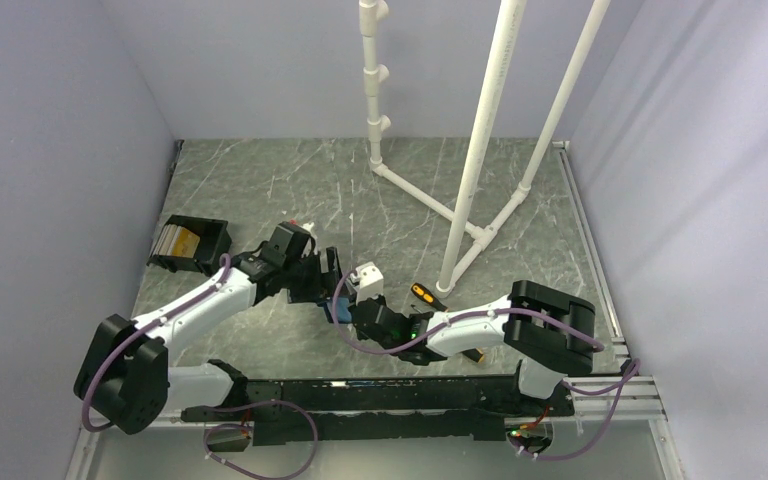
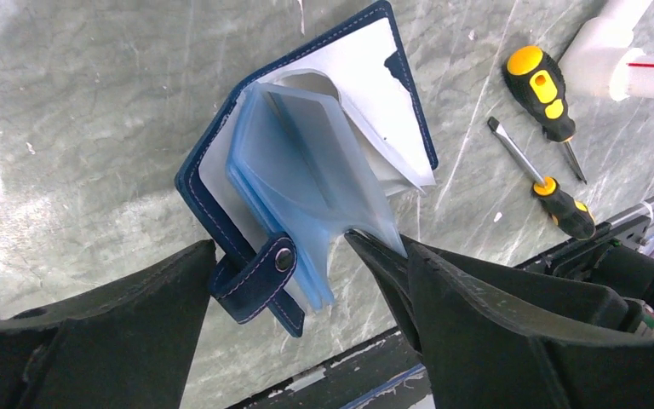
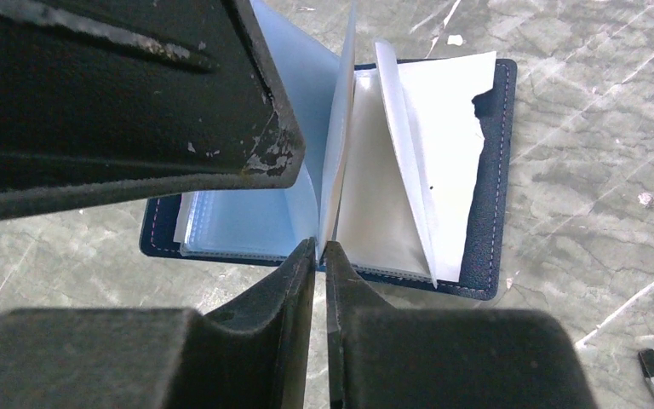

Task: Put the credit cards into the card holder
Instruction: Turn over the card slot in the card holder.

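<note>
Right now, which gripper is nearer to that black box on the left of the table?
Left. The left gripper sits to the right of the black box. The right gripper is farther right still, pinching a card holder sleeve.

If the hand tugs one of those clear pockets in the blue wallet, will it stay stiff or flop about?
Probably floppy: the pocket pinched by the right hand bends and curls. The thin card holder looks light, so it may slide along.
</note>
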{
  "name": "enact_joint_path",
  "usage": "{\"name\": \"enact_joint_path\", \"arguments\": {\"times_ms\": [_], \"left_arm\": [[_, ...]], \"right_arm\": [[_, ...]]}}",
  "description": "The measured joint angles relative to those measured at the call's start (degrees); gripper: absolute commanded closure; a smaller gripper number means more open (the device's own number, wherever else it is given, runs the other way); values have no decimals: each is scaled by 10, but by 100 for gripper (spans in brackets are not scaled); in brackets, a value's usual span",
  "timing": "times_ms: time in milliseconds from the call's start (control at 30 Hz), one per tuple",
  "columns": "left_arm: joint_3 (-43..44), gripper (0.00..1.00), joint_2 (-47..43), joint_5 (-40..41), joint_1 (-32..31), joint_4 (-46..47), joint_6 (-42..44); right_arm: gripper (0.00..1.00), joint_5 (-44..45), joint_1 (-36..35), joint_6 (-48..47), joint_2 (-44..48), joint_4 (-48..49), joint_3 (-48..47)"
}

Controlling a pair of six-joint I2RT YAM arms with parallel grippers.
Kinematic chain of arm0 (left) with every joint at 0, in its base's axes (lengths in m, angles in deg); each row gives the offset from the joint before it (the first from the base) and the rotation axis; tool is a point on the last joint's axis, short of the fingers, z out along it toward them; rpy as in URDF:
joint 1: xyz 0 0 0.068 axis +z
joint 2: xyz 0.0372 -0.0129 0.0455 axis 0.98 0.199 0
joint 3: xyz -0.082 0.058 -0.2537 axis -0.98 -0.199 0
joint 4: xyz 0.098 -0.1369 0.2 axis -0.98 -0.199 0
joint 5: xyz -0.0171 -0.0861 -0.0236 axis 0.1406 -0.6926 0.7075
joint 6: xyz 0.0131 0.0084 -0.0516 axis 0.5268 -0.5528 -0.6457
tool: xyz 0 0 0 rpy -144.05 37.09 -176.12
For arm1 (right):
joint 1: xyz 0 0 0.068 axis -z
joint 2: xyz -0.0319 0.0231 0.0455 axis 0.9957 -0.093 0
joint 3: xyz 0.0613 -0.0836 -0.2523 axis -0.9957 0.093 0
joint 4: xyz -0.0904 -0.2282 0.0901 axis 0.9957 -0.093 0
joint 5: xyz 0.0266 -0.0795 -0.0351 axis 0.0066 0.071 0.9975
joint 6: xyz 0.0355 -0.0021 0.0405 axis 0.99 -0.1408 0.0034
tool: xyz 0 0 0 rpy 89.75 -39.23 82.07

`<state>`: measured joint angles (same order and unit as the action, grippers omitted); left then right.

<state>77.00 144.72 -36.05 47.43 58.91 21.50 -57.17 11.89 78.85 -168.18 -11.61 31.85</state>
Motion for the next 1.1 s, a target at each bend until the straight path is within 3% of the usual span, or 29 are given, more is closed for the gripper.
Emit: {"name": "enact_joint_path", "arguments": {"times_ms": [67,367,567,633,767,833,967,1100], "left_arm": [[0,3,-1,5,0,0,-1],[0,13,29,44,4,-3,-26],[3,7,41,60,6,-1,-33],[6,11,58,59,6,3,-32],[7,32,97,60,6,8,-27],[7,36,109,62,6,9,-26],[7,34,110,64,6,13,-16],[7,30,110,62,6,16,-11]], "right_arm": [[88,-2,0,0,0,0,0],[89,-5,2,1,0,4,1],[89,-6,3,4,0,4,3],[88,-6,4,5,0,5,5],[75,-8,5,7,1,5,7],[67,-11,7,9,5,3,11],[58,-19,12,10,39,-15,25],[57,-39,37,3,94,-45,34]]}}
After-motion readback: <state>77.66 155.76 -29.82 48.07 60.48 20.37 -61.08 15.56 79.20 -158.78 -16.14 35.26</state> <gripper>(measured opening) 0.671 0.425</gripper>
